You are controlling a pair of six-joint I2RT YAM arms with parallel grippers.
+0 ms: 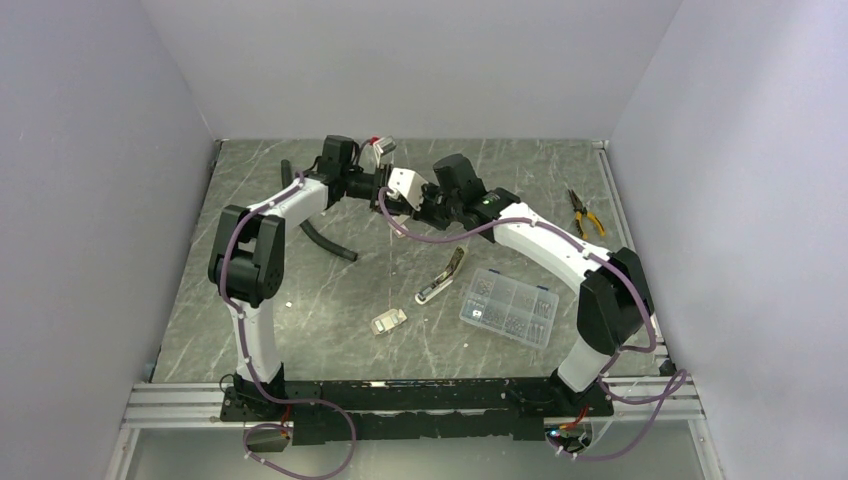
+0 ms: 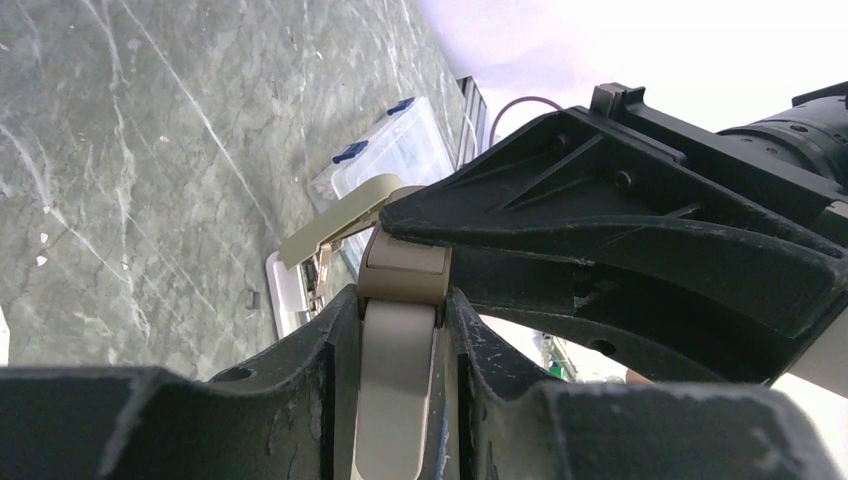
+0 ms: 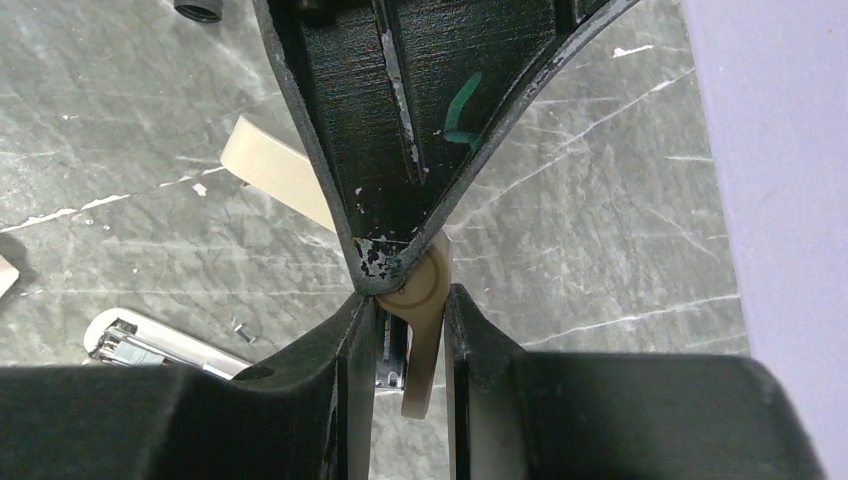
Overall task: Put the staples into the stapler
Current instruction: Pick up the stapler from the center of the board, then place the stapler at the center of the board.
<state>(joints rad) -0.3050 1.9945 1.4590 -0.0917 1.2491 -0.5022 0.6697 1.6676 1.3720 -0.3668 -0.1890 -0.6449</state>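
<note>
Left hand tight on 1 beige hinged strip, right hand opening to let go of it; stapler on table.

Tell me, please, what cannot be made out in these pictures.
Top view: the beige part clamped by left gripper and being let go by right gripper is hidden behind their wrists.
Right wrist view: the stapler is cut off by that gripper's finger.
Top view: contents of the clear box are too small.
</note>
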